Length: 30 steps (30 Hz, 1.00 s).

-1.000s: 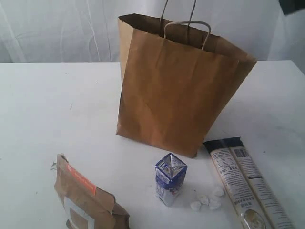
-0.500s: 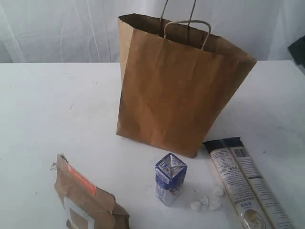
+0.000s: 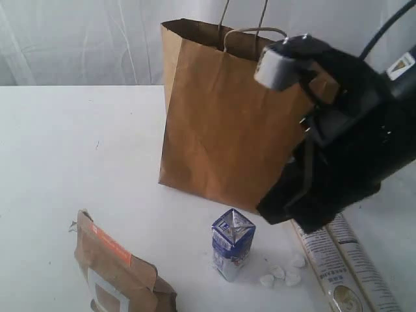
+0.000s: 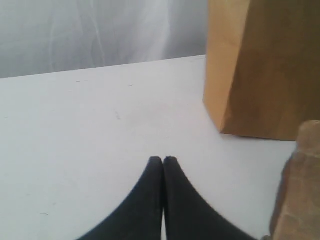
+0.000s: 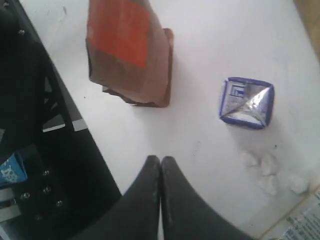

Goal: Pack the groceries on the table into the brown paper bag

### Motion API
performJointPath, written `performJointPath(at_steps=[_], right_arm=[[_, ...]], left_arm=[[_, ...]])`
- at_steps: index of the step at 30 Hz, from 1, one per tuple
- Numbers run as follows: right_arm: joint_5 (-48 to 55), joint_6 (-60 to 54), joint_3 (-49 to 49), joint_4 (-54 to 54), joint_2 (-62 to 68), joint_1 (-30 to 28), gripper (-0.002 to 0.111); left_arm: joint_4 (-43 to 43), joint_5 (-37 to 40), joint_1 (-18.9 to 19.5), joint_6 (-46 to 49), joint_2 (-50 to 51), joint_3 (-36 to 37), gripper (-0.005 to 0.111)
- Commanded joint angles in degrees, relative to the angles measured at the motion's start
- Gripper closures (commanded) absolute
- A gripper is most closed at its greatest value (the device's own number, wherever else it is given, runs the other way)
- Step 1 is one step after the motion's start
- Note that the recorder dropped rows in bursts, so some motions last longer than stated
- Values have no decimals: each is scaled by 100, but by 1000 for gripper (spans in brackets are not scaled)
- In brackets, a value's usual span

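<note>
The brown paper bag (image 3: 221, 123) stands upright and open on the table (image 3: 78, 149). In front of it are the blue-white carton (image 3: 232, 252), the kraft pouch with orange strip (image 3: 117, 273) and the long printed packet (image 3: 348, 270). My right arm (image 3: 338, 149) hangs low before the bag's right side. Its gripper (image 5: 161, 159) is shut and empty above the table, with the carton (image 5: 246, 102) and the pouch (image 5: 129, 55) ahead of it. My left gripper (image 4: 163, 160) is shut and empty, low over the table near the bag (image 4: 260, 65). The jars and the yellow bottle are out of view.
A few small white lumps (image 3: 283, 273) lie between the carton and the packet. A white curtain hangs behind the table. Dark robot frame (image 5: 40, 150) runs along the table edge in the right wrist view.
My right arm has swung in from the upper right edge and now covers the bag's right side and the packet's top. The groceries and the bag have not moved.
</note>
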Motion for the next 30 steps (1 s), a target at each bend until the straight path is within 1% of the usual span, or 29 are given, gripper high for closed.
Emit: performJointPath(at_steps=[1,2,4,5,6,7,8,9,10,11,13,14,15,16,17,18,20,21,23,24,26,27,28,30], right_arm=[[-788,-352,33,59,295,682,108],[-1102,-352,33,59,438,891,108],[-1465,-352,33,59,663,1151,108],[-1521,-352,33,59,751,1233,108],[-1507,-557,33,35,885,1309,105],[-1467,-661,33,35,931,1336,101],[-1395,-701,33,35,1016,1367,93],[-1369,-701,33,35,1042,1367,89],[-1343,-701,33,35,1042,1367,86],[-1325,-661,33,35,1042,1367,84],[-1179,-558,33,48,1031,1367,84],[-1124,-558,33,48,1031,1367,84],[-1033,-558,33,48,1031,1367,84],[-1027,-558,33,48,1031,1367,84],[-1027,-558,33,48,1031,1367,84],[-1027,-558,33,48,1031,1367,84],[-1095,-558,33,48,1031,1367,84],[-1151,-558,33,48,1031,1367,84],[-1289,-569,33,48,1031,1367,84],[-1350,-583,33,48,1031,1367,84],[-1438,-624,22,48,1031,1367,83],[-1476,-624,-23,48,1031,1367,80],[-1504,-624,-70,63,1043,1367,76],[-1605,-624,-208,78,1066,1400,64]], left_arm=[[-124,136,1306,-2,-39,22,107],[-124,136,1712,-2,-39,22,107],[-124,136,2141,-2,-39,22,107],[-124,110,2244,-2,-39,22,107],[-124,65,2332,-2,-39,22,107],[-124,53,2341,-2,-39,22,107],[-124,53,2341,-2,-39,22,107],[-124,70,2339,-2,-39,22,107],[-124,70,2339,-2,-39,22,107],[-124,70,2339,-2,-39,22,107],[-124,94,2339,-2,-39,22,107],[-124,182,2339,-2,-39,22,107],[155,484,2339,11,-39,22,107],[627,625,2339,39,-39,22,107],[1561,791,2339,93,-39,22,107],[2831,922,2339,200,-39,22,107],[5870,1000,2339,519,-39,22,107],[7093,969,2339,683,-39,22,107],[8565,909,2339,816,-39,22,107],[8943,909,2330,816,-39,22,107],[8980,923,2330,806,-39,22,107],[8919,959,2330,774,-39,22,107],[8778,1011,2330,774,-39,22,107],[8281,1204,2330,774,-39,22,107]])
